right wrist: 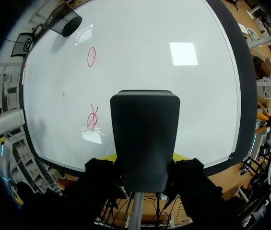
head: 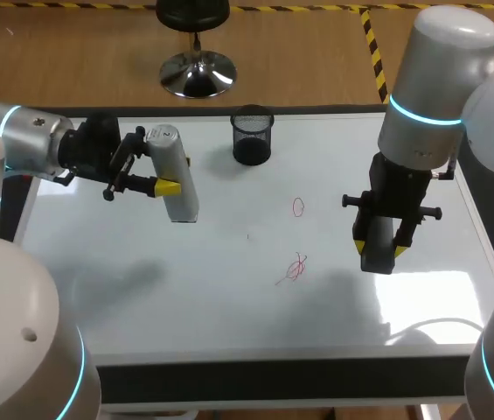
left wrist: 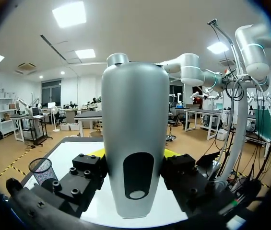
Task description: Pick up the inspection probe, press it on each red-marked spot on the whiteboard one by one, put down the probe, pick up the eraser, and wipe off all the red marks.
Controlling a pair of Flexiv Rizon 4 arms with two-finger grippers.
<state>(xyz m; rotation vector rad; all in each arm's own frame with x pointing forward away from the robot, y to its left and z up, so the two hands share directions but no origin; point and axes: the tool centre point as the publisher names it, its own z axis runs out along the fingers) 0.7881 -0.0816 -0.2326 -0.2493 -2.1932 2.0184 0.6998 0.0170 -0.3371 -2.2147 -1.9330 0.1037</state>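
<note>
Two red marks on the whiteboard (head: 142, 289): one small oval (head: 298, 206), slightly toward 2 o'clock from the board's centre, and one scribble (head: 295, 268) at 6 o'clock of the oval, near it but apart. One inspection probe (head: 177, 188), silver-grey body with a dark oval window on its face, held at 10 o'clock of the board. It is raised off the surface and leans a little. One left gripper (head: 155, 161), arm entering from 9 o'clock, with its jaws closed on the probe from two sides, and the yellow tips just showing behind the body in the left wrist view. One eraser (right wrist: 145, 136), a dark block, clear of the surface at 3 o'clock of the board, with the scribble toward 9 o'clock of it. One right gripper (head: 379, 248), pointing down at the board, its jaws clamping the eraser on both sides. One black mesh cup (head: 252, 136), upright at the board's 12 o'clock edge, well apart from both marks.
</note>
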